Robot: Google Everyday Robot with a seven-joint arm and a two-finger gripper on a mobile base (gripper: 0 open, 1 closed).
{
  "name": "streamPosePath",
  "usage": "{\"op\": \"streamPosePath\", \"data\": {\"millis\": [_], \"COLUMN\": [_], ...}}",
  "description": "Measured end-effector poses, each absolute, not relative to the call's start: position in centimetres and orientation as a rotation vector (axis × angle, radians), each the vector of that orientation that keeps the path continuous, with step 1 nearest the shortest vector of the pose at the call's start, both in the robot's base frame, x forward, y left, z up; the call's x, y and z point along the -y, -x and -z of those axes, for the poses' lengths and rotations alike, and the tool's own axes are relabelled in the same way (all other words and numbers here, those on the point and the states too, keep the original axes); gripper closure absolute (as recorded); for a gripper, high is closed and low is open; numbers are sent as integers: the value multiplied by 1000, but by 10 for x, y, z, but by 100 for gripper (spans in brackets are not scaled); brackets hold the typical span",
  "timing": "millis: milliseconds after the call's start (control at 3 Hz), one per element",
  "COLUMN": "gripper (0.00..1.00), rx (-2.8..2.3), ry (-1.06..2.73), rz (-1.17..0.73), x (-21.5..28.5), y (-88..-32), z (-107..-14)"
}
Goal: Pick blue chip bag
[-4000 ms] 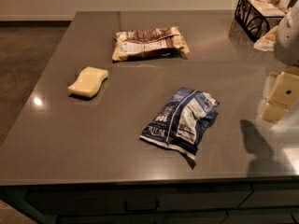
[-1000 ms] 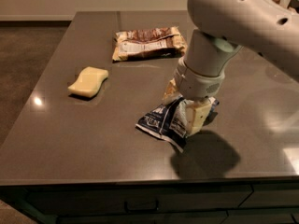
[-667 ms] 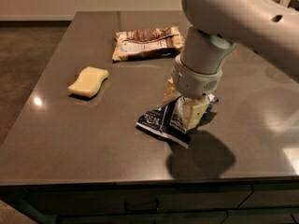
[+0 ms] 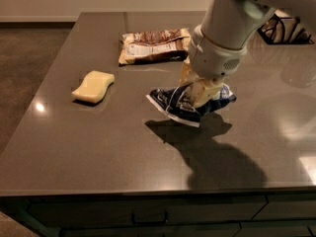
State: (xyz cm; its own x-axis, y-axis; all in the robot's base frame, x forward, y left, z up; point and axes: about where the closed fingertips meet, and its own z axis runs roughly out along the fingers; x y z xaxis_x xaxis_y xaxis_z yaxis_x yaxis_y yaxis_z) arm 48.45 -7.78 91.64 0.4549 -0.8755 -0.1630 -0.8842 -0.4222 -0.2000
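The blue chip bag (image 4: 170, 104), crumpled navy foil with white lettering, hangs just above the dark table (image 4: 98, 147), and its shadow lies apart from it on the surface below. My gripper (image 4: 200, 95) comes down from the upper right on a thick white arm. Its cream fingers (image 4: 186, 75) are shut on the middle of the bag. The bag's left end and right end stick out on either side of the fingers.
A brown-and-cream flat snack bag (image 4: 154, 45) lies behind the gripper at the table's far middle. A pale yellow sponge (image 4: 93, 87) lies to the left. A black wire basket (image 4: 291, 31) stands at the far right. The table's front edge runs below.
The gripper has closed on the blue chip bag and raised it off the table. The bag's shadow now lies separate beneath it. The arm is lower than at first.
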Motion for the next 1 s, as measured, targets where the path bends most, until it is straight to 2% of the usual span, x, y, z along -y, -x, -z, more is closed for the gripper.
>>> {"op": "streamPosePath", "data": {"millis": [1000], "gripper": [100], "rx": [-1463], "ry": [2277], "rz": [-6], "x": [72], "y": [-502], "z": [-999]}}
